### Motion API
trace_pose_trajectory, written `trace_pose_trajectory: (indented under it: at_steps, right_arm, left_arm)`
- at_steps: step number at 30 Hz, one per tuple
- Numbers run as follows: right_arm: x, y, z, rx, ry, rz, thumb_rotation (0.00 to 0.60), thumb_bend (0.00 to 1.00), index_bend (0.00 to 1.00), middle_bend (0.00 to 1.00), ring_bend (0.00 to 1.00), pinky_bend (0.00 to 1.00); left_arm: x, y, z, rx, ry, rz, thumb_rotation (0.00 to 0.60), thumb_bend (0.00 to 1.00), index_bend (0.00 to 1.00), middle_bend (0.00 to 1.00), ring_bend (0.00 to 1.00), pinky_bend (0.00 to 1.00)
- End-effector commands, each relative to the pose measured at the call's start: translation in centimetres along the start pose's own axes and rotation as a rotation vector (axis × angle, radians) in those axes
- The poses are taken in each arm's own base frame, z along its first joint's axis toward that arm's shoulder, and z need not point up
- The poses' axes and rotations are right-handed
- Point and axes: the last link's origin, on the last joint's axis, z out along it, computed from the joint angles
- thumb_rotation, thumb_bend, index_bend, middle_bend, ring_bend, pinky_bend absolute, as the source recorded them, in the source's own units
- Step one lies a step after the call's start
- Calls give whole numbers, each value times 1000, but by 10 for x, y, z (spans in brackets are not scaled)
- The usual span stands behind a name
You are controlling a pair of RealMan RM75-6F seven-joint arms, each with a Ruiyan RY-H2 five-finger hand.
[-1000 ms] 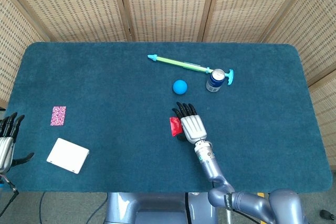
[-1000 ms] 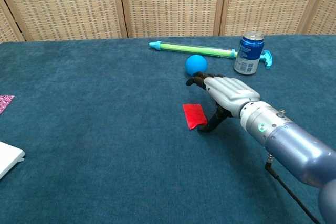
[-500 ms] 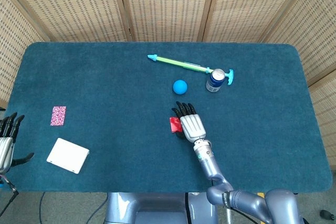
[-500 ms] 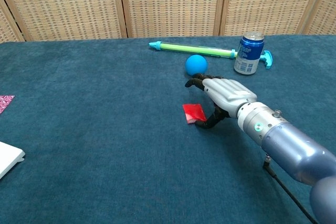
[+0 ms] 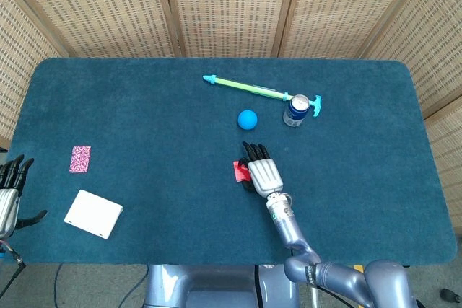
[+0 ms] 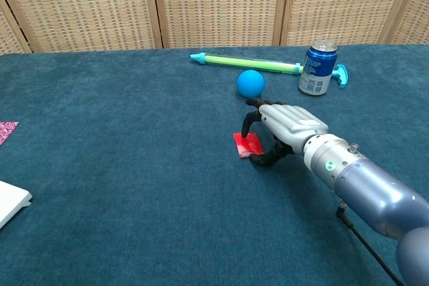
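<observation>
Since a moment ago, the right hand [image 6: 285, 128] has curled its dark fingers [image 6: 251, 125] down onto the red card [image 6: 249, 145], with a gap still left to the thumb, so the card looks smaller and partly hidden now. It is a small, flat, bright red piece, near the middle of the frame on the blue-green table cloth [image 6: 120, 165]. No writing shows on it. Just above sits a blue ball [image 6: 250, 82]. Farther up right stands a blue can [image 6: 317, 67]; its label is too small to read. Behind it lies a long green and blue-green pump toy [image 6: 248, 63]. At the far lower left edge of the head view, the left hand [image 5: 9, 185] is held above the table's edge, fingers straight, holding nothing.
</observation>
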Motion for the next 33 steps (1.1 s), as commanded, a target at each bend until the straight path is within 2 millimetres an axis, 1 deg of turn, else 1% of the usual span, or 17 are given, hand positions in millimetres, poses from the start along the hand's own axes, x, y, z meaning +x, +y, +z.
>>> trace_pose_trajectory:
  at_steps: [1, 3, 6, 8, 22, 25, 27, 29, 33]
  right_arm:
    - [0, 0, 0, -1, 3, -1, 600, 369, 505, 88, 0, 0]
    - [1, 0, 0, -2, 6, -3, 600, 367, 547, 120, 0, 0]
    - [1, 0, -1, -3, 5, -3, 600, 366, 585, 168, 0, 0]
    - [1, 0, -1, -3, 3, -3, 600, 366, 598, 183, 0, 0]
    - [0, 1, -1, -2, 0, -3, 600, 367, 610, 187, 0, 0]
    - [1, 0, 0, 0, 3, 0, 600, 432, 610, 187, 0, 0]
    - [1, 0, 0, 2, 4, 2, 600, 492, 616, 187, 0, 0]
    - [1, 0, 0, 2, 4, 3, 600, 525, 623, 187, 0, 0]
    - [0, 0, 0, 2, 1, 3, 600, 544, 633, 187, 0, 0]
  left_arm:
    - [0, 0, 0, -1, 1, -1, 600, 122, 0, 0, 0, 37]
    - [0, 0, 0, -1, 1, -1, 600, 122, 0, 0, 0, 37]
    - [0, 0, -1, -2, 0, -1, 600, 122, 0, 0, 0, 37]
    - [0, 0, 0, -2, 0, -2, 600, 122, 0, 0, 0, 37]
    - [0, 0, 0, -2, -5, -3, 600, 122, 0, 0, 0, 37]
    - [-1, 0, 0, -2, -6, -2, 600, 122, 0, 0, 0, 37]
    - [-1, 0, 0, -2, -6, -2, 600, 122, 0, 0, 0, 37]
    - [-1, 0, 0, -1, -5, -2, 600, 122, 0, 0, 0, 37]
    - [0, 0, 0, -1, -5, -2, 600, 122, 0, 0, 0, 37]
